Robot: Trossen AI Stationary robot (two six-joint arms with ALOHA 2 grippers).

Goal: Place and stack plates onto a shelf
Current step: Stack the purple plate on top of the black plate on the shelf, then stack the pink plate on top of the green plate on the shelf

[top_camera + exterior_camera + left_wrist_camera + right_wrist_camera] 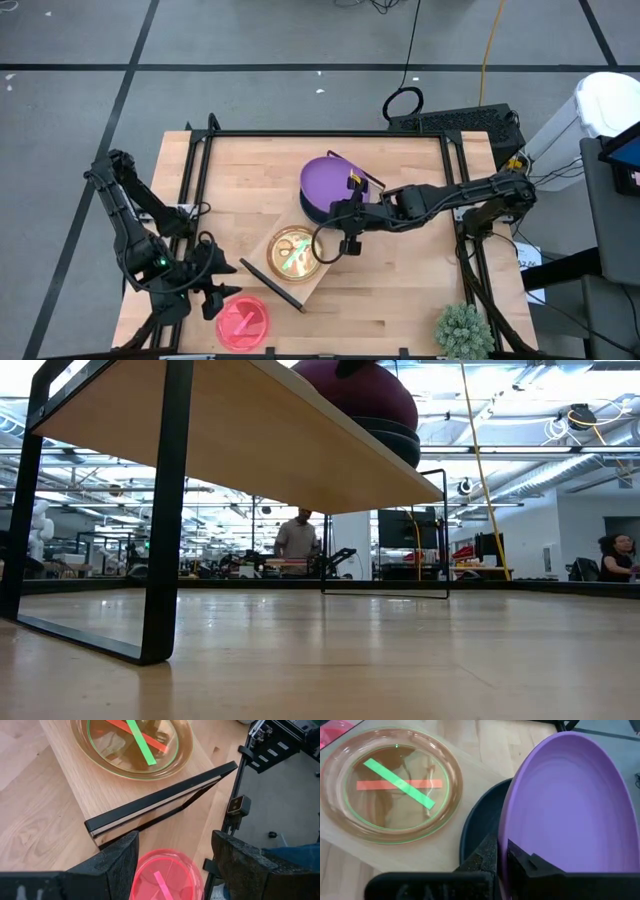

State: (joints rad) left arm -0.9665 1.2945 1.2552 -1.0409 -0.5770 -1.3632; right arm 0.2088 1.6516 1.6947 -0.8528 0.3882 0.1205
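The right arm's jaws are clenched on the near rim of the purple plate (570,800), one dark finger inside the dish and the other under its edge. That right gripper (349,222) sits over the middle of the bench (400,290), at the purple plate's edge. The purple plate is tilted, its gripped side raised, and it rests in the dark plate (480,827) beneath it; both are on the shelf (315,285), at its far end. In the low view the two plates show as a dark mound on top of the shelf board.

On the shelf's near half lies a stack of two small clear plates, a green plate (395,785) inside a pinkish plate (451,775), with a green strip crossing an orange one at the centre.

The left arm's jaws stand wide apart with nothing between them. The left gripper (212,290) hovers at the bench's near left corner, just beside the shelf's black end frame (160,802). A pink plate (242,322) lies flat on the bench right below it, off the shelf.

A spiky green plant (462,330) stands at the near right corner.
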